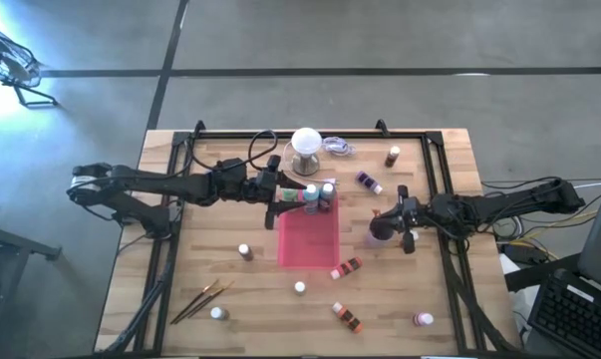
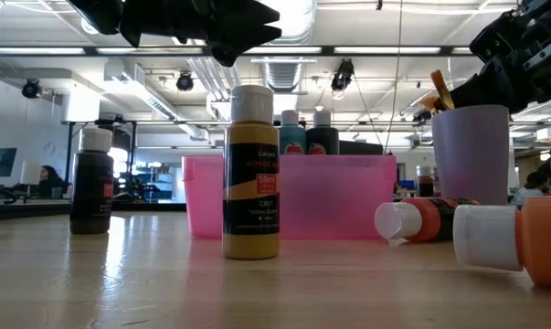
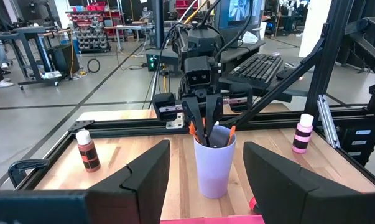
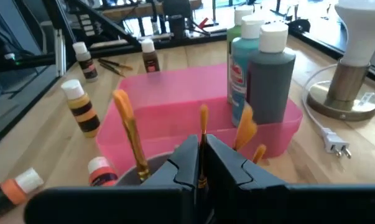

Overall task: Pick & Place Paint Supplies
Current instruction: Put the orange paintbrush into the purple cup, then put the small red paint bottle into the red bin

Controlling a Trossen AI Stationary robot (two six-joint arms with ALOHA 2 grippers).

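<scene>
My right gripper (image 1: 385, 221) stands over a lavender cup (image 3: 214, 163) to the right of the pink tray (image 1: 308, 244), shut on a thin orange-bristled brush (image 4: 203, 134), bristles up. Other orange brushes (image 4: 130, 127) stand in the cup. My left gripper (image 1: 280, 206) hovers open above the tray's far-left corner, next to the teal bottle (image 4: 240, 62) and a dark bottle (image 4: 271, 74) standing in the tray. Small white-capped bottles stand or lie on the wood: yellow (image 2: 251, 174), dark brown (image 2: 92, 183), orange (image 2: 421, 219). Two brushes (image 1: 202, 299) lie near the table's near-left corner. My right gripper pinches the brush's thin handle (image 4: 203, 149) between its two fingers, coming from the right and tilting only slightly down over the cup. The handle runs up between the fingers and stands about upright. Its lower end is hidden inside the cup.
A white ball-topped lamp (image 1: 306, 148) with a cord and plug (image 4: 336, 146) stands beyond the tray's far edge. More bottles sit at the far right (image 1: 393, 156), (image 1: 370, 181) and along the near side (image 1: 347, 317), (image 1: 423, 319). A black frame (image 1: 435, 150) rims the table.
</scene>
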